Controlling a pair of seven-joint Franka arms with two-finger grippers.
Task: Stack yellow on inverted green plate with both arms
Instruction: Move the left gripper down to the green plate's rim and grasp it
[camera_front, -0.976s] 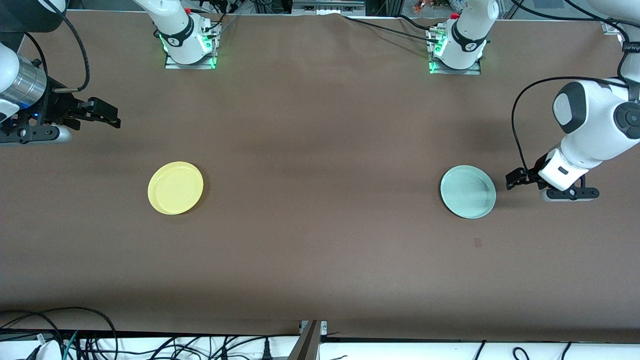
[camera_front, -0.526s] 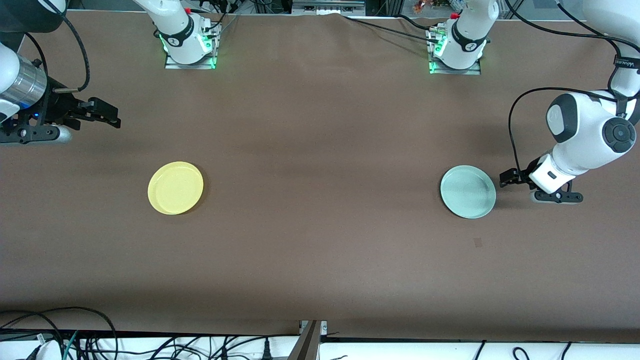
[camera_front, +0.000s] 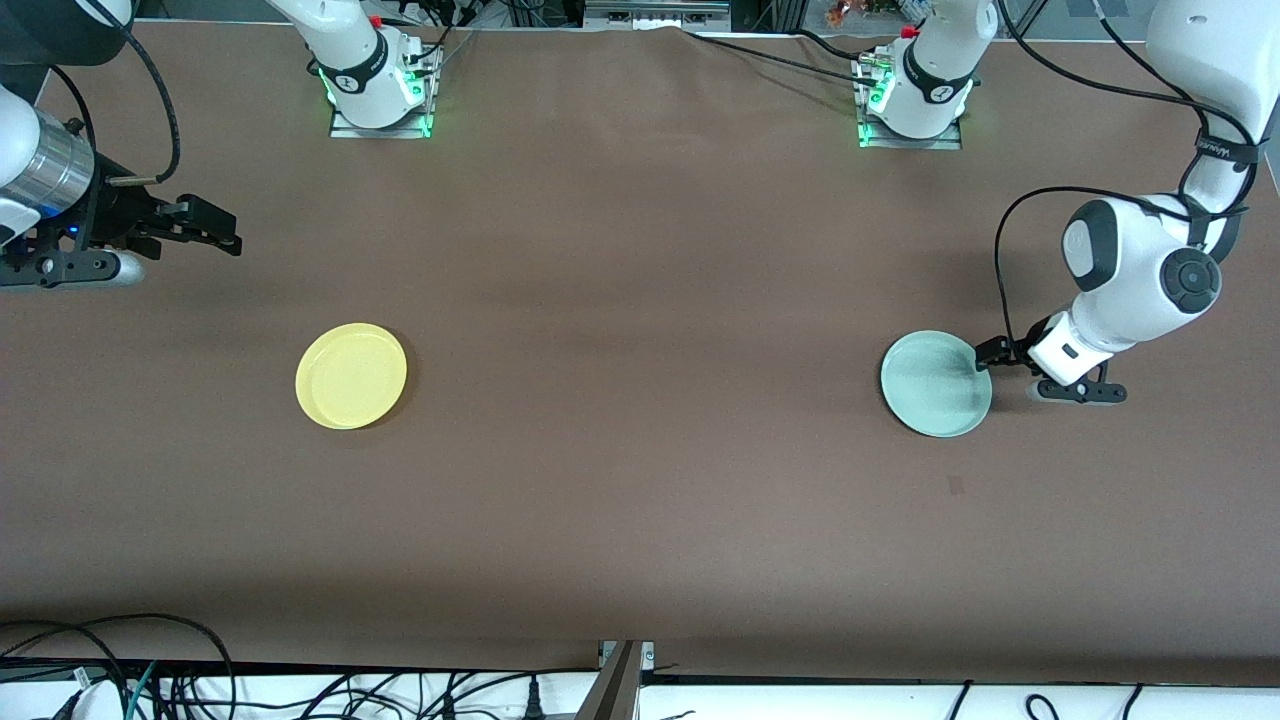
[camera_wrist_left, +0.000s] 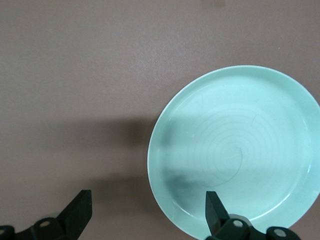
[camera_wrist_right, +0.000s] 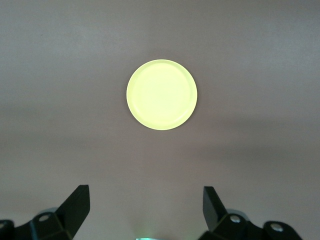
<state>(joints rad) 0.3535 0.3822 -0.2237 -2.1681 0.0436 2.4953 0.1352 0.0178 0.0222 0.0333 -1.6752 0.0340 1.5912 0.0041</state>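
a wide table covered in a matte brown, faintly grainy cloth (camera_front: 640, 400) carries two small round plates, well apart. toward the right arm's end lies the bright yellow plate (camera_front: 351, 375), a smooth glossy disc with a shallow raised rim, resting right side up. toward the left arm's end lies the pale mint-green plate (camera_front: 935, 384), also right side up, its shallow rim curving up around a flat centre marked with faint concentric rings that show in the left wrist view. both plates sit about equally near the front camera.

the left arm's black two-finger gripper (camera_front: 988, 352) is low at the edge of the green plate that faces the left arm's end of the table. its fingers stand wide apart, holding nothing; in the left wrist view one fingertip (camera_wrist_left: 216, 209) overlaps the plate's rim while the other is over bare cloth beside it. whether that fingertip touches the rim cannot be told.

the right arm's black two-finger gripper (camera_front: 222, 232) waits over bare cloth at the right arm's end of the table, well apart from the yellow plate, fingers spread wide and empty. the right wrist view shows the yellow plate as a plain, evenly lit circle between the fingertips.
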